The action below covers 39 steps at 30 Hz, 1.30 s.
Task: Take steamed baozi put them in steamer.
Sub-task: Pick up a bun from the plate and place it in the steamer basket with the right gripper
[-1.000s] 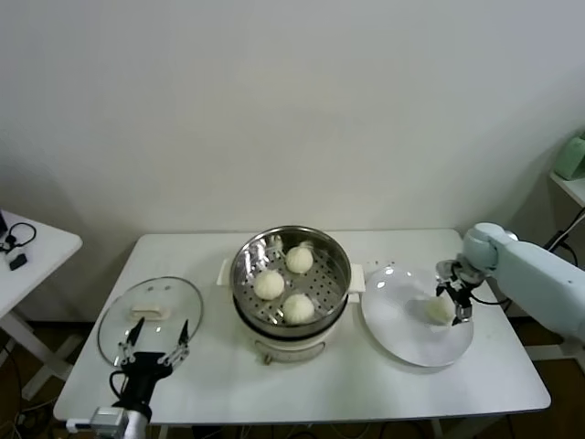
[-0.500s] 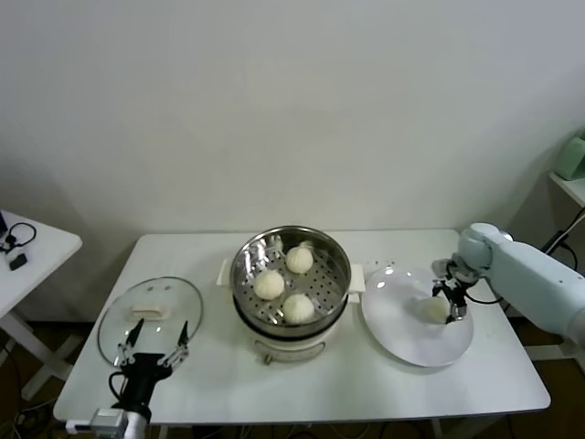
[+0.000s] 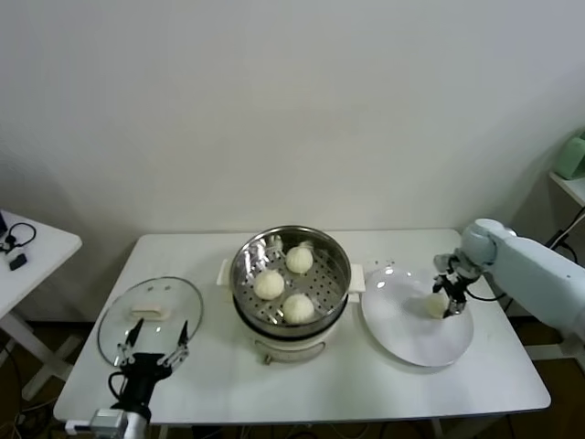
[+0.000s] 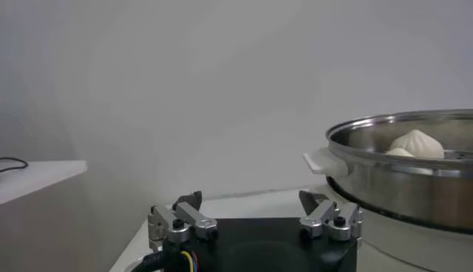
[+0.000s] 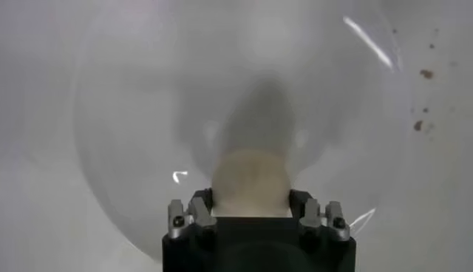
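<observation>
The steel steamer point(image 3: 245, 261) stands mid-table on its white base, with three cream baozi point(image 3: 269, 284) on the perforated floor. A further baozi point(image 3: 433, 305) is over the white plate point(image 3: 402, 334) to the right. My right gripper point(image 3: 448, 294) is shut on this baozi, and the right wrist view shows the bun point(image 5: 250, 177) pinched between both fingers of that gripper point(image 5: 250, 201). Whether it still touches the plate I cannot tell. My left gripper point(image 3: 152, 351) waits open and empty at the table's front left; from its wrist, the gripper point(image 4: 251, 201) faces the wall, with the steamer point(image 4: 392, 185) off to the right.
A glass lid point(image 3: 151, 306) lies flat left of the steamer, just behind my left gripper. A small white side table point(image 3: 32, 251) stands at the far left. A shelf with a green object point(image 3: 572, 157) is at the far right edge.
My right gripper's jaws have closed from wide open onto the baozi on the plate, and the bun has shifted slightly. The left arm has not moved.
</observation>
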Available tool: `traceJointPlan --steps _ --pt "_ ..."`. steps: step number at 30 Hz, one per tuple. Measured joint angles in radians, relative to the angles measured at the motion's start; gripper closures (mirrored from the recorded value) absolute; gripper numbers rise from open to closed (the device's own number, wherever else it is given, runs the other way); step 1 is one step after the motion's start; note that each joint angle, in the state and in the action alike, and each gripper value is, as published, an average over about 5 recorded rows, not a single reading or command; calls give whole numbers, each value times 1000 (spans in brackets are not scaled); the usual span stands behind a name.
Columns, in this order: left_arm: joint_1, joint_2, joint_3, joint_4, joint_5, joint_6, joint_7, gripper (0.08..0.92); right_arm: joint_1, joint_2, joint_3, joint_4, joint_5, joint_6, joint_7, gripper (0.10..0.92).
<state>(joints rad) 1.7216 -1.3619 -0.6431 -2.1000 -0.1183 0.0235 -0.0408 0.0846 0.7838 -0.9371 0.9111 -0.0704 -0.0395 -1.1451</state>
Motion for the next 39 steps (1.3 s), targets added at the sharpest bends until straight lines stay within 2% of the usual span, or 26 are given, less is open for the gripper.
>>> traceJointPlan --steps 13,24,31,39 --pt "7 0 15 -24 0 -1 1 177 293 14 -262 120 415 -142 27 371" --pt "23 1 34 -47 0 -9 0 177 613 105 -564 231 772 -202 32 372" --pt "19 2 44 -57 0 -10 -2 177 724 190 -684 262 915 -227 45 372" --pt "15 -5 51 -70 7 -2 -12 177 743 313 -737 271 1005 -255 79 372"
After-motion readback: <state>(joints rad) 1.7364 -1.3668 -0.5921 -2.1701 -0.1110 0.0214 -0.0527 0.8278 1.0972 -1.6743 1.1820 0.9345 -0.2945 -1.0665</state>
